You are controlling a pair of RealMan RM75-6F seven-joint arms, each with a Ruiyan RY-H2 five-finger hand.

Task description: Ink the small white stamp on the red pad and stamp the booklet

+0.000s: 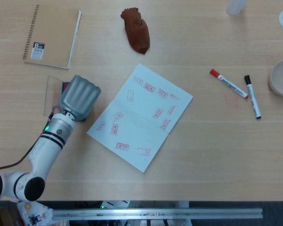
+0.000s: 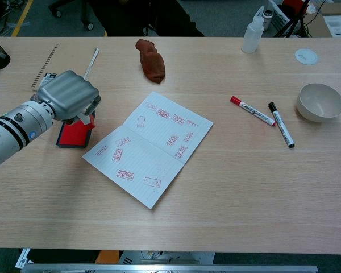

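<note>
My left hand (image 1: 80, 96) (image 2: 68, 95) hangs over the right half of the red ink pad (image 2: 74, 132), its fingers curled in around the small white stamp (image 2: 81, 118). Only a white sliver of the stamp shows below the fingers in the chest view. From the head view the hand covers nearly all of the pad, leaving a dark corner of the ink pad (image 1: 65, 86) visible. The open booklet (image 1: 140, 117) (image 2: 149, 148) lies just right of the hand, its lined pages carrying several red stamp marks. My right hand appears in neither view.
A brown spiral notebook (image 1: 52, 33) lies at the back left and a rust-coloured cloth (image 1: 137, 30) behind the booklet. On the right are a red marker (image 1: 228, 83), a black marker (image 1: 253, 96), a bowl (image 2: 320, 101), a bottle (image 2: 252, 33) and a round lid (image 2: 306, 56).
</note>
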